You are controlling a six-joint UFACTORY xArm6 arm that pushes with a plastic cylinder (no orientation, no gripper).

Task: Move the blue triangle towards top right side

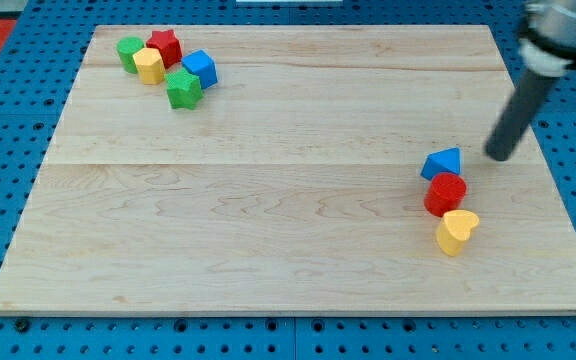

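The blue triangle (442, 163) lies on the wooden board (288, 190) at the view's right, just above a red round block (446, 193) and a yellow heart block (456, 231) that sit in a short column below it. My tip (497, 155) stands to the right of the blue triangle, slightly higher in the view, a small gap away from it and not touching.
A cluster sits at the view's top left: a green round block (129, 52), a yellow block (149, 66), a red star (165, 46), a blue cube (200, 69) and a green star (183, 89). A blue pegboard surrounds the board.
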